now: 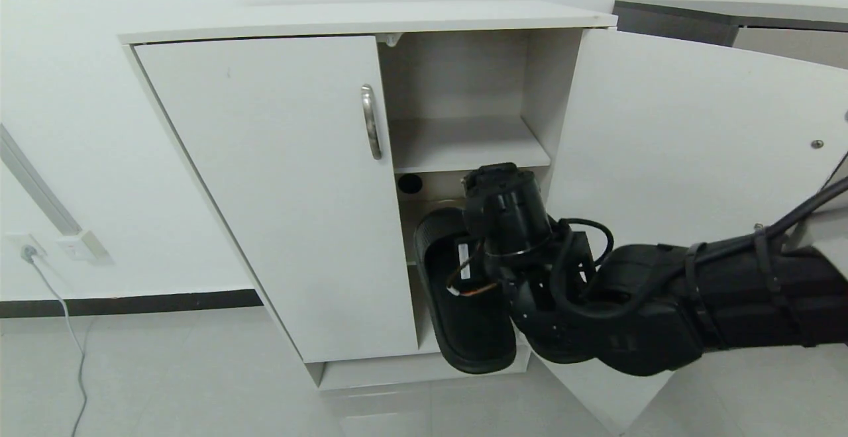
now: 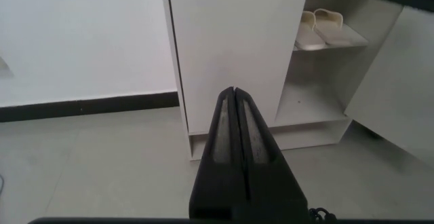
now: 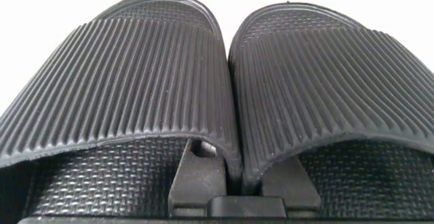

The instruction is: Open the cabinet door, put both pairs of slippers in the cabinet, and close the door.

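Note:
The white cabinet (image 1: 278,185) has its left door shut and its right door (image 1: 669,139) swung wide open. My right gripper (image 3: 237,180) is shut on the pair of black slippers (image 3: 224,95), pinching their inner sides together. In the head view the black slippers (image 1: 464,304) hang upright at the mouth of the lower compartment, partly past its front edge, below my right wrist. A beige pair of slippers (image 2: 325,28) lies on a shelf inside the cabinet. My left gripper (image 2: 233,98) is shut on nothing, well above the floor in front of the cabinet.
A bare upper shelf (image 1: 464,142) sits above the black slippers. The left door's metal handle (image 1: 371,122) is near the opening. A wall socket with a cable (image 1: 30,251) is at the far left. Grey furniture (image 1: 729,20) stands behind the open door.

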